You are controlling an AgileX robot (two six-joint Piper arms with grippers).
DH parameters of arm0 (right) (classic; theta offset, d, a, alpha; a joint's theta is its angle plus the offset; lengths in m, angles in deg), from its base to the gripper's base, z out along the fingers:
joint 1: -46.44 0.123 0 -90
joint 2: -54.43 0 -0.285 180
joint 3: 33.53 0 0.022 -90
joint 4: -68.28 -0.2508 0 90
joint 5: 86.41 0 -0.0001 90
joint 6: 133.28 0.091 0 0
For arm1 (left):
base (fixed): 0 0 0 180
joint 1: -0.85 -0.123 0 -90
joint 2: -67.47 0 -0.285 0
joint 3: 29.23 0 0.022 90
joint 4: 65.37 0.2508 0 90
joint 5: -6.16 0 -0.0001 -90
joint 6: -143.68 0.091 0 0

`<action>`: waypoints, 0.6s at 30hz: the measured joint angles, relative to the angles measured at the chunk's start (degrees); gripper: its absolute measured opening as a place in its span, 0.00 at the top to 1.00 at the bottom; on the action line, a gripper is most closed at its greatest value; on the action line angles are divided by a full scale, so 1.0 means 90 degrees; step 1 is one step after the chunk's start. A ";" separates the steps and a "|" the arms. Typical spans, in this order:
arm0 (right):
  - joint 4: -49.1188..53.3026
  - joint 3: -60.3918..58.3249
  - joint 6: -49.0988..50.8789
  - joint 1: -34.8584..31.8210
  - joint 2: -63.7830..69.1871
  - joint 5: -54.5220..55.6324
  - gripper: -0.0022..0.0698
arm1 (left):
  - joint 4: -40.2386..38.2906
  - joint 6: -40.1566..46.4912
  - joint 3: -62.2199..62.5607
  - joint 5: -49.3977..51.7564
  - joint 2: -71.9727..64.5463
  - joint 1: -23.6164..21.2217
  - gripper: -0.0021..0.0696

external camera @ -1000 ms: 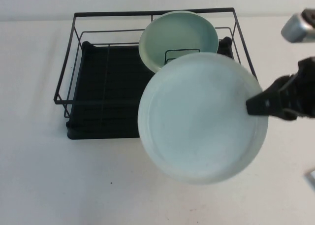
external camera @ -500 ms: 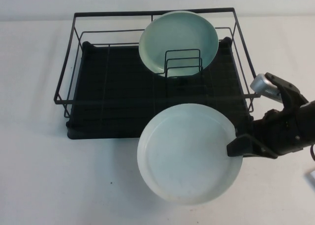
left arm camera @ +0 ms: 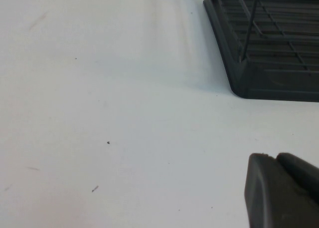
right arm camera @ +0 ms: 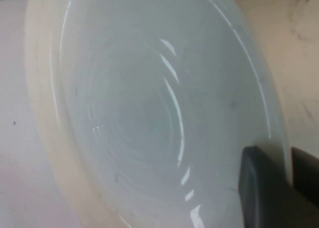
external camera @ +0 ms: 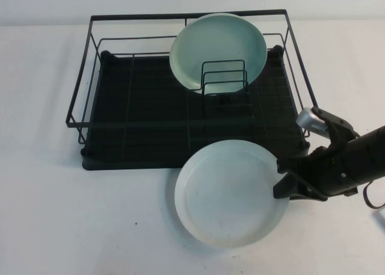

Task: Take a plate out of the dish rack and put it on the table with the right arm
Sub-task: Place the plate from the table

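The white, faintly mint plate (external camera: 231, 192) hangs low over the table (external camera: 72, 215) just in front of the dish rack (external camera: 150, 115), tilted slightly. My right gripper (external camera: 283, 182) is shut on its right rim, with the black arm and silver cylinder (external camera: 310, 120) behind it. In the right wrist view the plate (right arm camera: 149, 113) fills the frame and one finger (right arm camera: 259, 188) lies over its rim. My left gripper (left arm camera: 279, 193) hovers over bare table near the rack's front left corner (left arm camera: 264, 73); its two fingers lie together.
A greener pale-teal plate (external camera: 218, 49) leans in the small wire holder (external camera: 224, 76) at the rack's back right. Open white table lies to the left and in front of the rack.
My right gripper has carried the plate down and toward the front, from high above the rack to low over the table in front of it.
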 joint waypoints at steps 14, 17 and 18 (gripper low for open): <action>-0.0157 0.0000 -0.0143 0.0000 0.0274 0.0138 0.90 | 0.0000 0.0000 0.0000 0.0000 0.0000 0.0000 0.98; -0.0194 0.0000 -0.0143 0.0000 0.0274 0.0293 0.80 | 0.0000 0.0000 0.0000 0.0000 0.0000 0.0000 0.98; -0.0194 0.0000 -0.0143 0.0000 0.0274 0.0322 0.75 | 0.0000 0.0000 0.0000 0.0000 0.0000 0.0000 0.98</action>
